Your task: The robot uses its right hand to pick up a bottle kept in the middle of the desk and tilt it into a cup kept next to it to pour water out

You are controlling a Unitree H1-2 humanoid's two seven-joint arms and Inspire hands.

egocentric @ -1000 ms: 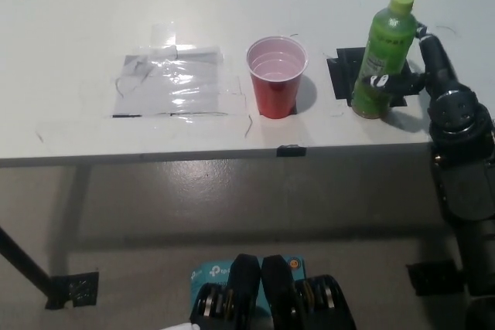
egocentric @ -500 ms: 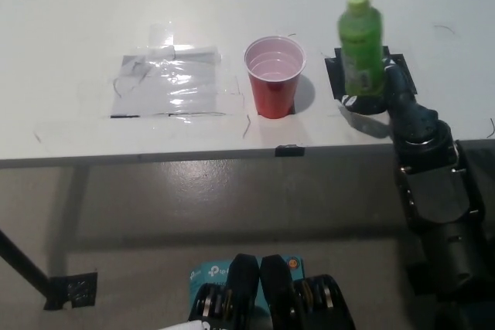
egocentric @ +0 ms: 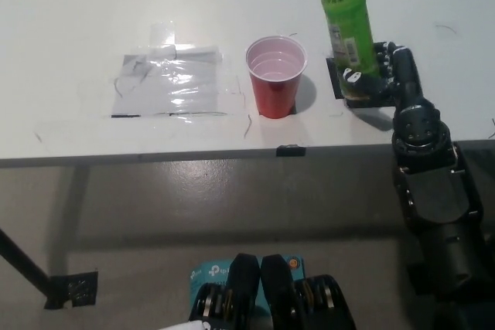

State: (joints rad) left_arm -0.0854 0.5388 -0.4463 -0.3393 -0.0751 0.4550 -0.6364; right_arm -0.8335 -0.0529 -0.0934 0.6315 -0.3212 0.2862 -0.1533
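A green bottle (egocentric: 346, 17) with a light green cap leans a little to the left in my black right hand (egocentric: 380, 73), which is shut around its lower part. The bottle's base hangs over a black tape square (egocentric: 337, 73) on the white desk (egocentric: 93, 21). Left of the bottle, a red cup (egocentric: 275, 76) stands upright and apart from it, with a pale inside. The bottle's mouth is above and to the right of the cup's rim. My left hand is out of view.
A patch of clear tape (egocentric: 172, 83) lies on the desk left of the cup. A small black tape mark (egocentric: 290, 150) sits at the desk's front edge. Below the edge is grey floor with a black tape patch (egocentric: 73, 290).
My right hand has moved left with the bottle. The bottle now tips slightly toward the cup.
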